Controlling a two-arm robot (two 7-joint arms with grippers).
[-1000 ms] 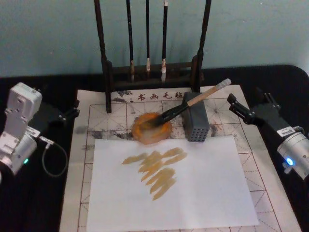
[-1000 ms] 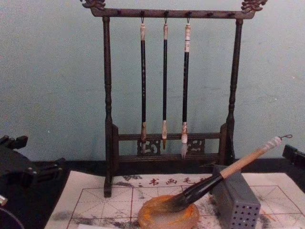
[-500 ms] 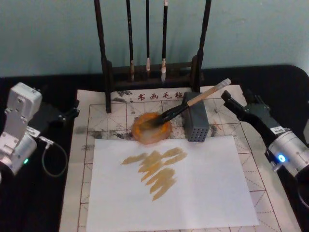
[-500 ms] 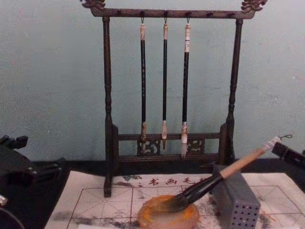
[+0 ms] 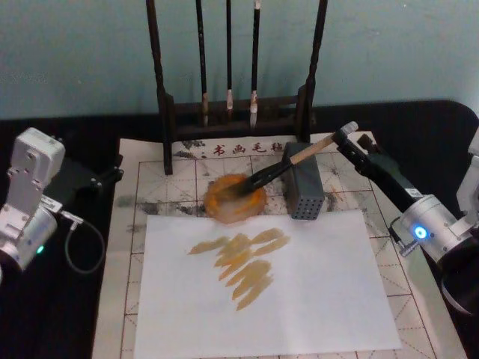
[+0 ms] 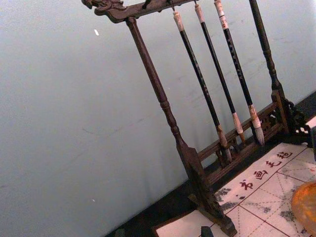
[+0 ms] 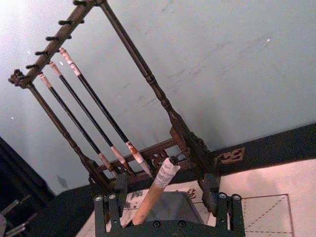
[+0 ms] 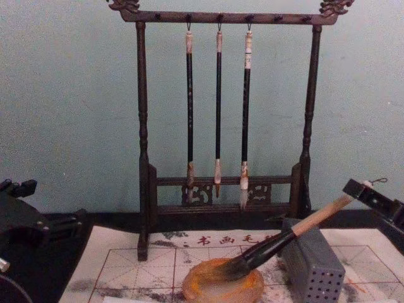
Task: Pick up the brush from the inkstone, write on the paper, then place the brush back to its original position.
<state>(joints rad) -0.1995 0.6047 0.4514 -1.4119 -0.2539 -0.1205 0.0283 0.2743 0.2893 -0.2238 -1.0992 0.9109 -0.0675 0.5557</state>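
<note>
Large calligraphy brush with pale wooden handle, white-wrapped end, black ferrule and dark bushy bristles (image 5: 293, 159): propped at a slant, bristles resting in the round shallow orange-amber inkstone (image 5: 233, 202), handle leaning across the top of the grey perforated rectangular block (image 5: 304, 191) just beside the dish. Right gripper (image 5: 345, 140): reaches in from the right side, set at the brush's white upper end; in the right wrist view its two fingers (image 7: 118, 190) stand wide apart on either side of the handle (image 7: 150, 197), not closed on it. Left gripper (image 5: 114, 170): parked at the left edge of the sheets, well apart from the brush, jaws apart and holding nothing. Cream-white practice paper with red grid lines and red characters (image 5: 153, 179): lies flat on the black table (image 5: 434, 123), carrying the inkstone and block. Plain white sheet with amber brush strokes (image 5: 322, 292): laid over the grid paper, nearer the robot. Dark wooden brush stand (image 8: 142, 126): upright at the far edge, three thin dark-handled brushes (image 8: 218, 107) hanging from its top bar.
</note>
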